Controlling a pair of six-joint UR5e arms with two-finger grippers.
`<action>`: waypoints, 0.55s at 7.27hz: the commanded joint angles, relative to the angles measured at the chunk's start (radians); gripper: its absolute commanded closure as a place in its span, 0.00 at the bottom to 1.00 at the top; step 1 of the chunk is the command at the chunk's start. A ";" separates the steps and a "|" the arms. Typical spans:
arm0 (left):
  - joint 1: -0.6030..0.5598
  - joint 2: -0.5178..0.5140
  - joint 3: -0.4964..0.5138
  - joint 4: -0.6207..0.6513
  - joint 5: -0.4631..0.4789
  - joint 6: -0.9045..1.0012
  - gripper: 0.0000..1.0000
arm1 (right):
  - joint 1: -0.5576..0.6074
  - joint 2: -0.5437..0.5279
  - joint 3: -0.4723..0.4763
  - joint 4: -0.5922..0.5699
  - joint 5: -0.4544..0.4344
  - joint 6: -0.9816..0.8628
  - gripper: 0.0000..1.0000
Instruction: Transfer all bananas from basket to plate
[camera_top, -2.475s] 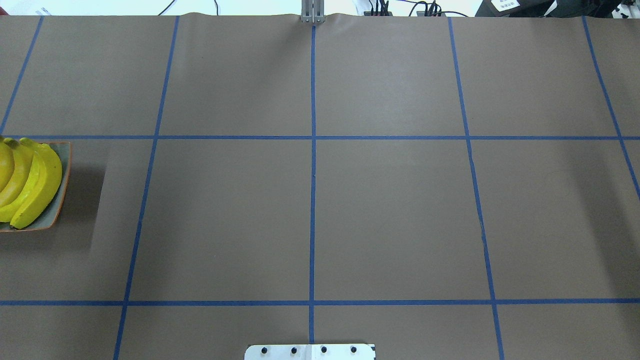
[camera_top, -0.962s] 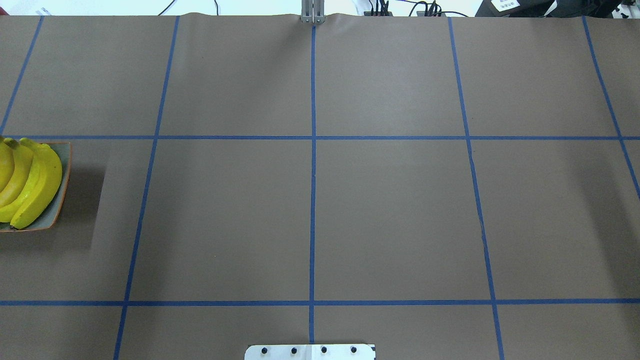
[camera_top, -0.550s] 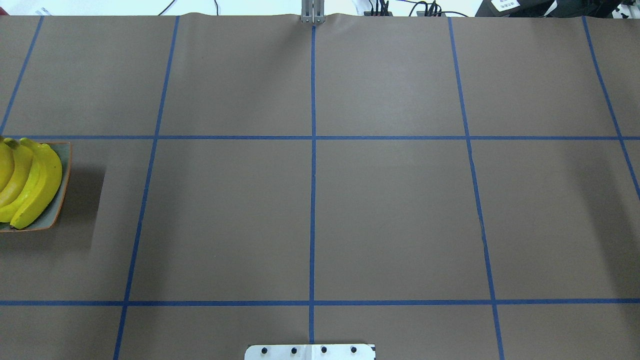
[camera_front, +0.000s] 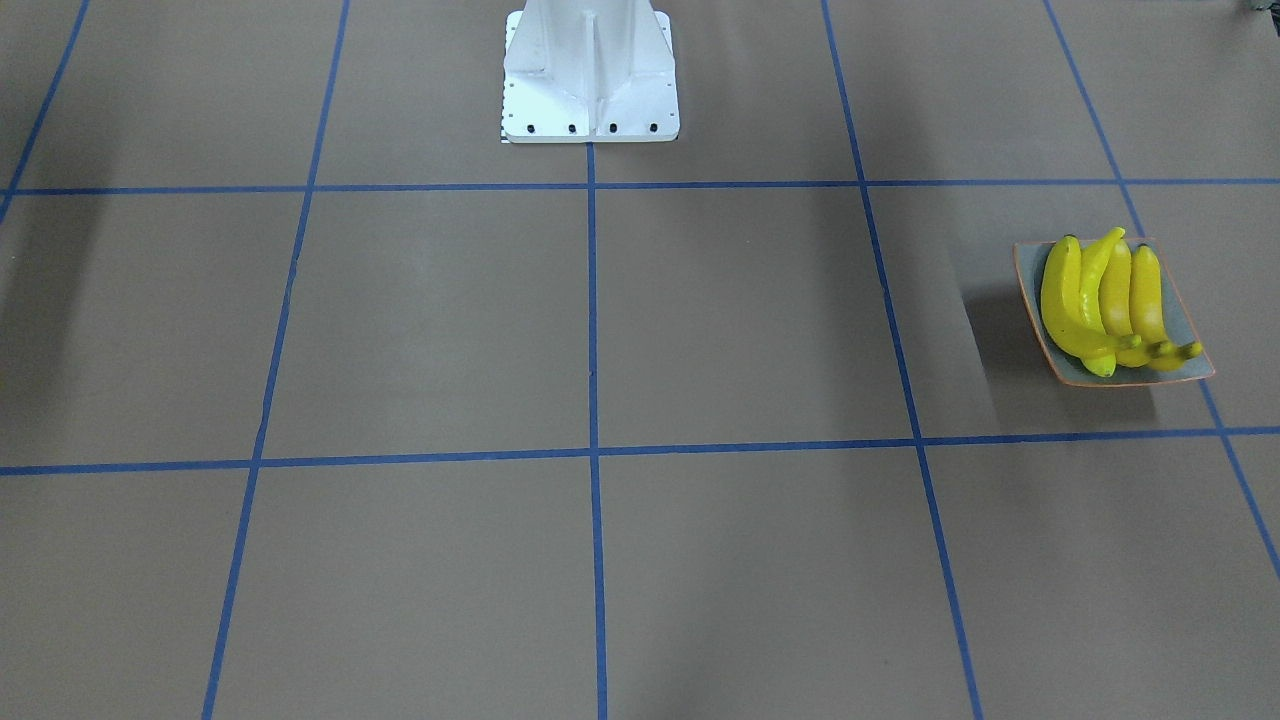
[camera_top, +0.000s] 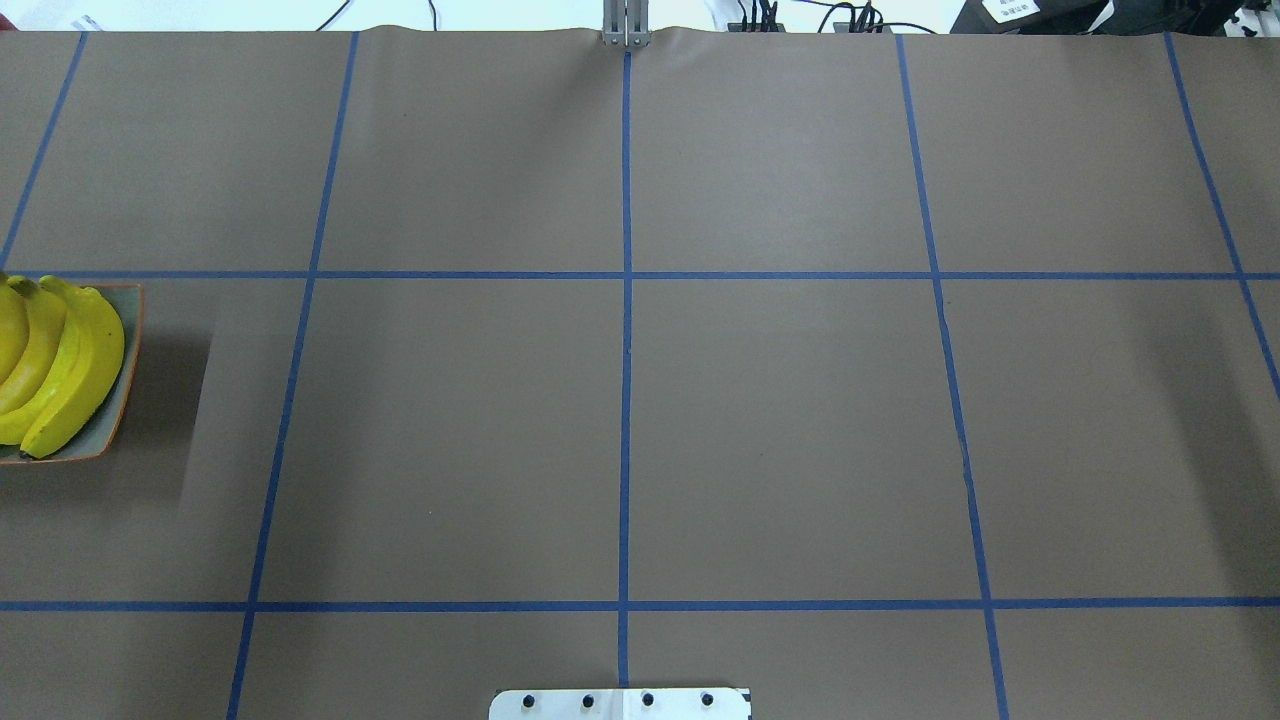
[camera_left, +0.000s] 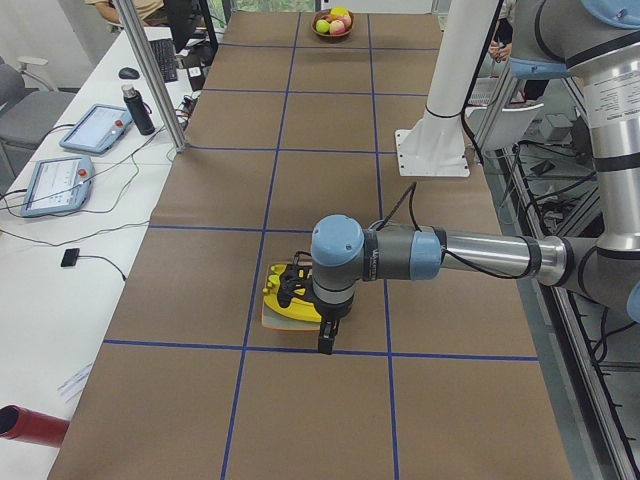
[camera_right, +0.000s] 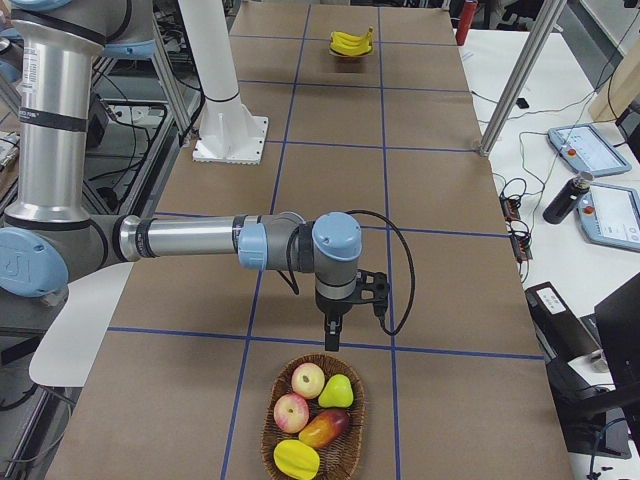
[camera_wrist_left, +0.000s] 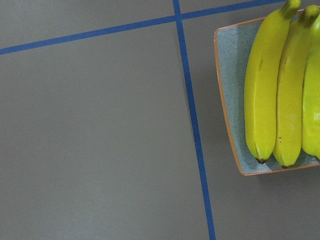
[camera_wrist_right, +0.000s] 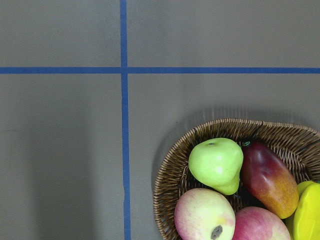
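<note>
Several glossy yellow bananas (camera_top: 60, 370) lie side by side on the square grey-green plate (camera_top: 127, 395) at the table's left end; both also show in the front view (camera_front: 1095, 300) (camera_front: 1183, 325) and the left wrist view (camera_wrist_left: 265, 85) (camera_wrist_left: 230, 75). My left gripper (camera_left: 325, 342) hangs just beside the plate (camera_left: 272, 318), seen only from the side, so I cannot tell if it is open or shut. My right gripper (camera_right: 332, 335) hangs just above the wicker basket (camera_right: 270, 425), also unreadable. The basket (camera_wrist_right: 167, 180) shows apples, a pear, a mango and a yellow fruit, with no banana visible.
The white post's foot (camera_front: 590, 70) stands at the table's middle near edge. Blue tape lines grid the brown table. A metal post (camera_left: 150, 70), tablets (camera_left: 95, 128) and a bottle (camera_left: 140, 110) stand along the operators' side.
</note>
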 joint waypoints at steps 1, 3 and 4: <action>0.000 -0.003 -0.004 0.000 -0.003 0.000 0.00 | 0.000 -0.008 0.000 -0.005 -0.008 0.007 0.00; 0.000 -0.002 0.001 0.000 0.000 0.000 0.00 | 0.002 -0.018 0.002 0.000 -0.009 0.004 0.00; 0.000 -0.002 0.001 0.000 0.000 0.000 0.00 | 0.002 -0.032 -0.006 -0.003 -0.024 -0.004 0.00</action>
